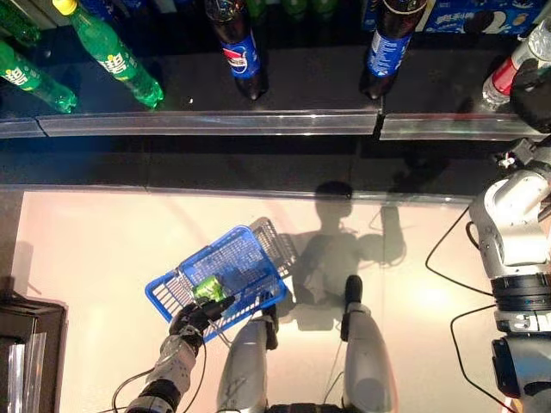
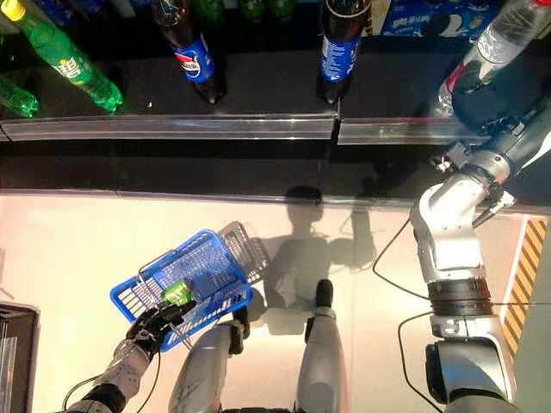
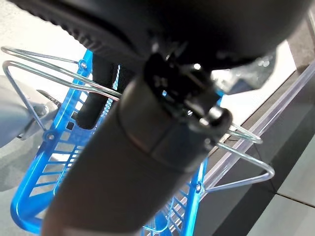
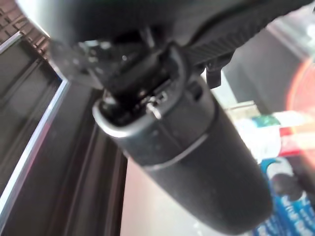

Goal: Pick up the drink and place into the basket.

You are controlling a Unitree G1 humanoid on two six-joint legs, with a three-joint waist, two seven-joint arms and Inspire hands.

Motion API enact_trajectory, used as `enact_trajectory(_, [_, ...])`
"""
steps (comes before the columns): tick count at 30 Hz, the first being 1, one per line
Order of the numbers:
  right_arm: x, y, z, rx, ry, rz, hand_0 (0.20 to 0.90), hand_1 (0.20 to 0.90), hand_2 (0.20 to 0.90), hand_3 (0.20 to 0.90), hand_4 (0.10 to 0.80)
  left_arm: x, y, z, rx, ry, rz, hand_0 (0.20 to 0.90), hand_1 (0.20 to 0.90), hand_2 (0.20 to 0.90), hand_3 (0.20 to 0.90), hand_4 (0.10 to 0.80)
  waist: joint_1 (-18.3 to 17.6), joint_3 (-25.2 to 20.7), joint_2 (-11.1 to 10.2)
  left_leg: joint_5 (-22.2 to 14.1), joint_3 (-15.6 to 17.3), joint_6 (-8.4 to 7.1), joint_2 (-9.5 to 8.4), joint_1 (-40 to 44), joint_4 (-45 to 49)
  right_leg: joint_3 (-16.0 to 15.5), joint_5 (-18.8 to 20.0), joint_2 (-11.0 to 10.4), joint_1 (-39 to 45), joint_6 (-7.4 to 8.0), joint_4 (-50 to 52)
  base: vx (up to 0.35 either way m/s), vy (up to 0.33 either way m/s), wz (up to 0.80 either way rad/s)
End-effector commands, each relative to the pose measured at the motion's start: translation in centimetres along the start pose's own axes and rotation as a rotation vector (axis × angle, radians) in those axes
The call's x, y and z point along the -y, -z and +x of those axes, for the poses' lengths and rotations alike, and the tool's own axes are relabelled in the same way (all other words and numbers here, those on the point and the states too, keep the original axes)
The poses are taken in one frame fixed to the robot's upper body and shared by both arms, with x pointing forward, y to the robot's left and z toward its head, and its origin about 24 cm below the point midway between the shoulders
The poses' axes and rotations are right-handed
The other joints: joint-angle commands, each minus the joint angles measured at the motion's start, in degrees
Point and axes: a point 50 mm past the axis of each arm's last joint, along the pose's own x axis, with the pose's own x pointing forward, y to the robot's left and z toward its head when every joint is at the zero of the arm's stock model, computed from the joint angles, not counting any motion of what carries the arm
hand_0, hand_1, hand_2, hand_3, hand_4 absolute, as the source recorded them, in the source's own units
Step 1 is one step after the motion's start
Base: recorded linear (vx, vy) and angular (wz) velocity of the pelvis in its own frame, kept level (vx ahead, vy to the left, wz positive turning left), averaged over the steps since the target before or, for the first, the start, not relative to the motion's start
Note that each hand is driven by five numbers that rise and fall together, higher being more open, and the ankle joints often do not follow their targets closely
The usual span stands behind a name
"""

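Note:
My left hand [image 1: 191, 320] holds a blue plastic basket [image 1: 251, 258] up over the pale floor, its fingers curled round a wire handle [image 3: 236, 147]. The basket's blue mesh [image 3: 44, 172] shows past that hand [image 3: 147, 147] in the left wrist view. A green drink can [image 1: 208, 286] lies inside the basket near the hand. My right hand [image 2: 480, 101] is stretched to the shelf at the upper right, against a clear bottle with a red label [image 2: 504, 39]. The right wrist view shows that hand's thumb [image 4: 197, 162] close up and the bottle's label [image 4: 275, 132] blurred behind it.
On the dark shelf stand green soda bottles [image 1: 112, 56] at the left and two cola bottles [image 1: 241, 47] [image 1: 387, 39] in the middle, behind a clear front rail [image 1: 207, 122]. A dark box [image 1: 26, 344] sits at the lower left. Yellow-black floor striping [image 2: 521, 284] runs at the right.

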Motion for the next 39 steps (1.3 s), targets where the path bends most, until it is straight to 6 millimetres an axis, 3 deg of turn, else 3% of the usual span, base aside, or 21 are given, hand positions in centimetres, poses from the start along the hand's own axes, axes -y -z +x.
enact_trajectory(1, [-0.5,-7.1,2.5,0.288,-0.018,0.096,0.9,0.9,0.9,0.9,0.8,-1.2,2.1,-1.1,-0.052,0.04,-0.007,0.3,0.3,0.3,0.2,0.1,0.61,-2.21,-1.97,1.61,-4.17,0.07,0.1,-2.0,3.67,-2.14,-3.49,0.8,2.83,-3.14,1.84,0.0,0.0,0.0])
enact_trajectory(17, [-1.0,-6.4,5.7,0.169,0.075,0.055,0.9,0.9,0.9,0.9,0.8,-0.2,1.1,-0.7,-0.05,0.067,0.024,0.3,0.3,0.3,0.2,0.1,1.99,-0.18,-0.54,1.38,-4.39,0.44,-0.36,-3.06,4.82,-3.04,-3.93,-0.03,2.1,-3.4,3.13,0.0,-0.007,0.01])
enact_trajectory(39, [-1.5,-10.1,8.8,0.221,0.128,0.062,0.9,0.9,0.9,0.9,0.8,-0.2,0.7,-1.0,-0.052,0.103,0.047,0.3,0.3,0.3,0.2,0.1,3.13,-0.16,2.31,2.63,-5.14,0.8,-1.43,-8.05,4.43,-2.8,-4.92,-0.22,-4.87,-4.05,6.95,0.004,-0.003,0.0])
